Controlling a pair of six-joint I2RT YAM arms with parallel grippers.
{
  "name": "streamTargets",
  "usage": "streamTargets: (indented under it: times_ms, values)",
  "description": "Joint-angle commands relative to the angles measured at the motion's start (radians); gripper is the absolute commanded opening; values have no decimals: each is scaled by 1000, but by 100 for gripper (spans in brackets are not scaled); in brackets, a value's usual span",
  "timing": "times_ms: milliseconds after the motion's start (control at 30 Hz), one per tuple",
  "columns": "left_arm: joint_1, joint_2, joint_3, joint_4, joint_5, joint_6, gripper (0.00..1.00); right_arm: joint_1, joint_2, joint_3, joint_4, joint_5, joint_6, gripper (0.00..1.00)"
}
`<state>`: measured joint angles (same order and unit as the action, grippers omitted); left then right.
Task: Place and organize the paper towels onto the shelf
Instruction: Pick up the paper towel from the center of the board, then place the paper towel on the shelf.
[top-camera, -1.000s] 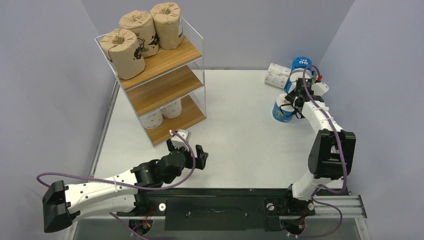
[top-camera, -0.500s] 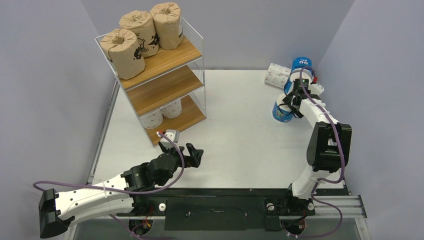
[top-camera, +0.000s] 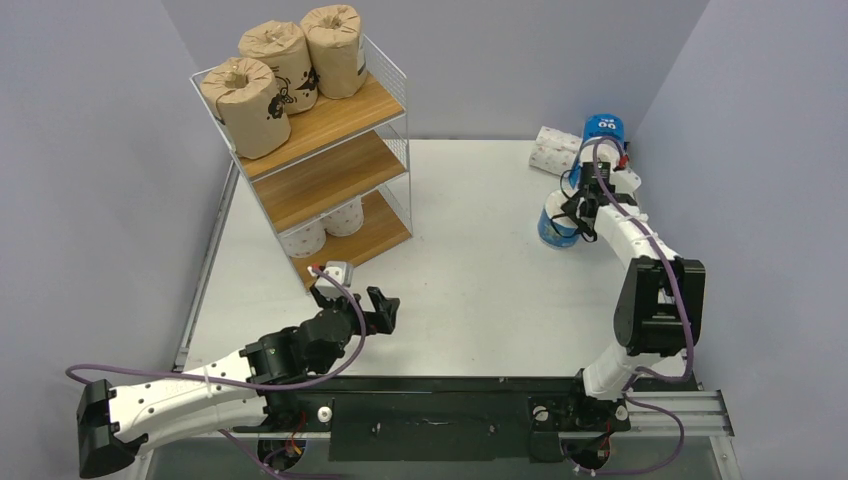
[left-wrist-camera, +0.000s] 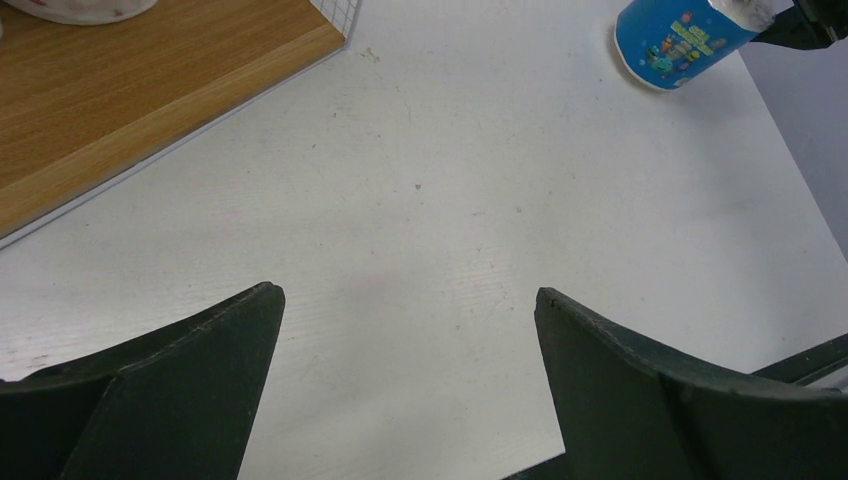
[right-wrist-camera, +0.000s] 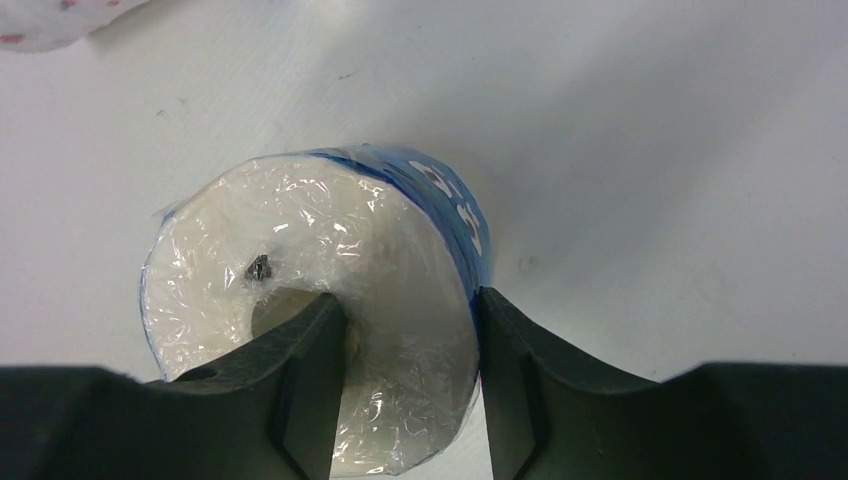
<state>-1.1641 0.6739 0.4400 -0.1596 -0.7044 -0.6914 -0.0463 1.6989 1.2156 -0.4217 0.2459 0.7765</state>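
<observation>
Right end effector (right-wrist-camera: 410, 315) pinches the wall of the blue-wrapped roll (right-wrist-camera: 300, 230), one finger in its core, far right on the counter (top-camera: 480, 250); left end effector (left-wrist-camera: 410, 300) gapes wide, empty. Shelf (top-camera: 330, 180) holds three brown rolls (top-camera: 285, 65) on top and two white rolls (top-camera: 325, 228) at the bottom; two more blue rolls (top-camera: 603, 128) and loose white roll (top-camera: 552, 150) sit unshelved.

The left arm (top-camera: 190, 383) and right arm (top-camera: 632, 232) pair white shells with black joint housings. Purple cables (top-camera: 130, 371) loop along each, and the pincer fingers (left-wrist-camera: 170, 390) are matte black wedges.
</observation>
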Motion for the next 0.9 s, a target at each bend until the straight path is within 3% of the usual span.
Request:
streamTargets:
  times_ms: [0, 167, 433, 567, 667, 867]
  values:
    - [0, -66, 8, -27, -74, -11, 96, 80, -164, -17, 25, 17, 12, 27]
    - [0, -142, -23, -38, -83, -4, 96, 169, -304, -73, 6, 23, 2, 24]
    - [-2, -260, -60, -84, -91, 7, 97, 468, -504, -27, -138, 36, -54, 23]
    - [-2, -321, -93, -34, -99, 45, 97, 601, -518, 43, -196, 24, -52, 23]
    - [-2, -345, -122, 91, -86, 118, 96, 685, -495, 107, -209, 3, -40, 23]
    - [-2, -244, -81, 265, -86, 222, 96, 786, -399, 252, -206, -41, -35, 23]
